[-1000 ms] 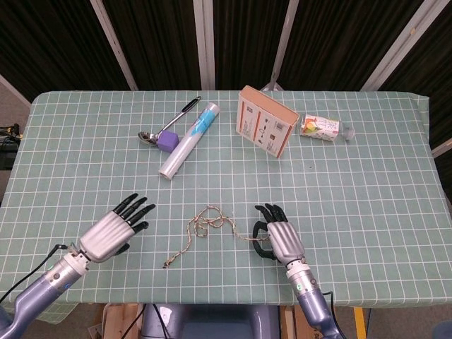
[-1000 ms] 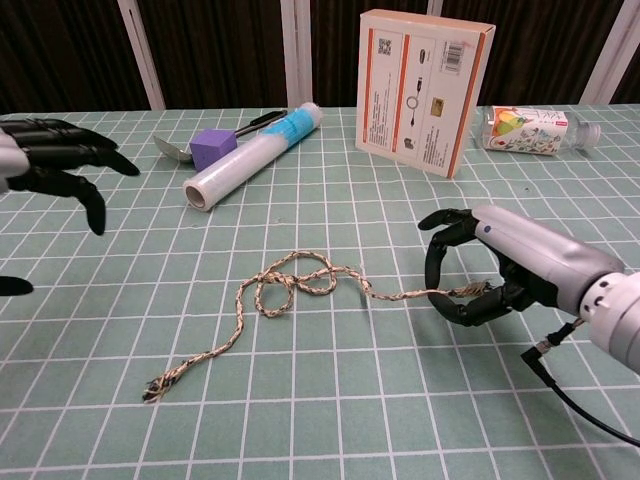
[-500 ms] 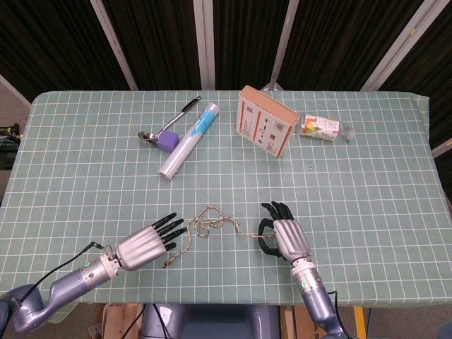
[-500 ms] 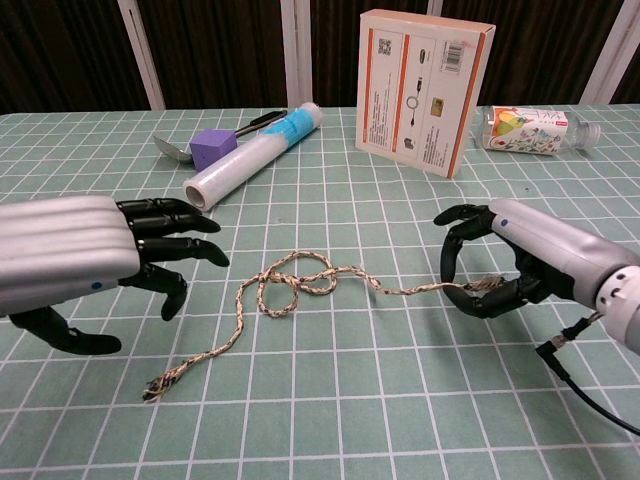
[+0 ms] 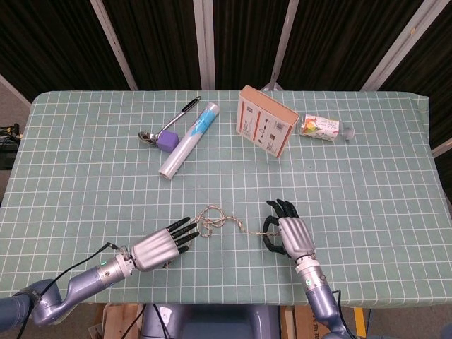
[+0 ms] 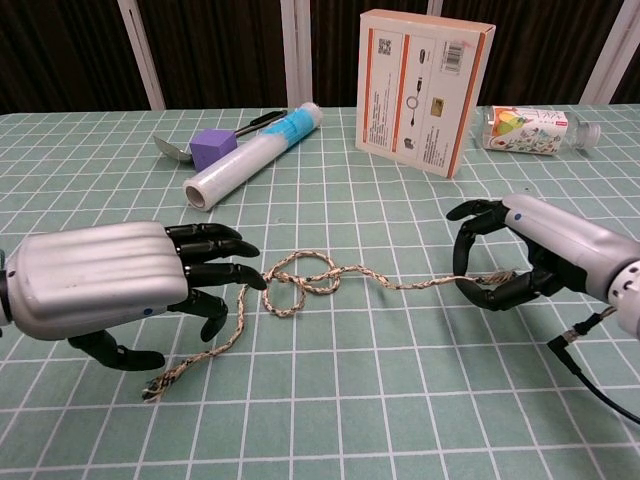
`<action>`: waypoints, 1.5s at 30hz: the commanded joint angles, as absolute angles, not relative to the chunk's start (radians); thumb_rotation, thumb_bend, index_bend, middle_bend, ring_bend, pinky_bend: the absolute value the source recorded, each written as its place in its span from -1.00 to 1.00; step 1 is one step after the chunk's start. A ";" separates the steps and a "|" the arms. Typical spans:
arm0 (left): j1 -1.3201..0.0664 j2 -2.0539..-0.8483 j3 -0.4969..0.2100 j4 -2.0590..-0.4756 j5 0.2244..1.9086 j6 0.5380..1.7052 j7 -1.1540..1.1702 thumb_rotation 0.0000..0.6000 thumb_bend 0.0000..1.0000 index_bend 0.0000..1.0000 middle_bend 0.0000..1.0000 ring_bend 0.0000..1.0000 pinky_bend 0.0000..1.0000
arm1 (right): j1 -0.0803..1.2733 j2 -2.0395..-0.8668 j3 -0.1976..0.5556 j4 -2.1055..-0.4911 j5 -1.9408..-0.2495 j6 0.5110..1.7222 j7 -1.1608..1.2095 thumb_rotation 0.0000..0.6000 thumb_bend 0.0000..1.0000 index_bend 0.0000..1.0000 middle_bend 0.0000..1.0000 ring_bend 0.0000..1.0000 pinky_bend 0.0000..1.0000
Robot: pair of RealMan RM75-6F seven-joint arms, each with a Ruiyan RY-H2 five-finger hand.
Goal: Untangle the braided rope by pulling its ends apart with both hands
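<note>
The braided rope [image 6: 300, 283] lies near the table's front, looped in a loose knot [image 5: 210, 220]. Its frayed left end [image 6: 155, 388] rests free on the cloth. My right hand [image 6: 535, 255] pinches the rope's right end between thumb and fingertips, and the strand from the knot to it runs nearly straight. In the head view this hand [image 5: 291, 237] is just right of the knot. My left hand [image 6: 100, 290] is open, palm down, with its dark fingers [image 6: 215, 255] spread over the rope's left stretch beside the knot; it holds nothing. The head view shows this hand [image 5: 159, 245] touching or just above the rope.
A clear film roll [image 5: 189, 140], a purple block [image 5: 167, 140] and a spoon [image 5: 148, 137] lie at the back left. An orange-and-white box [image 5: 265, 130] and a small bottle [image 5: 321, 128] sit at the back right. The table's front edge [image 5: 226, 304] is close behind both hands.
My left hand has swept in from the far left to the rope's left stretch. My right hand has drawn the right end a little rightward, straightening that strand.
</note>
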State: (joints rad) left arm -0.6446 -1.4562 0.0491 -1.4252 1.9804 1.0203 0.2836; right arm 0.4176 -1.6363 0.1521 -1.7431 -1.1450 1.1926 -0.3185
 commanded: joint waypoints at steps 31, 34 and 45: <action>-0.684 -1.509 0.090 -1.431 1.903 0.997 0.314 1.00 -0.16 -0.04 -0.74 -1.00 -1.00 | 0.419 -1.627 0.157 -1.746 -1.125 1.206 -0.320 1.00 -0.05 0.22 -0.70 -1.00 -1.00; -0.687 -1.510 0.091 -1.436 1.895 0.990 0.321 1.00 -0.11 -0.02 -0.74 -1.00 -1.00 | 0.419 -1.627 0.157 -1.748 -1.123 1.207 -0.320 1.00 -0.05 0.22 -0.70 -1.00 -1.00; -0.694 -1.511 0.095 -1.449 1.861 0.969 0.349 1.00 -0.07 -0.01 -0.73 -1.00 -1.00 | 0.420 -1.627 0.155 -1.749 -1.122 1.209 -0.321 1.00 -0.05 0.22 -0.70 -1.00 -1.00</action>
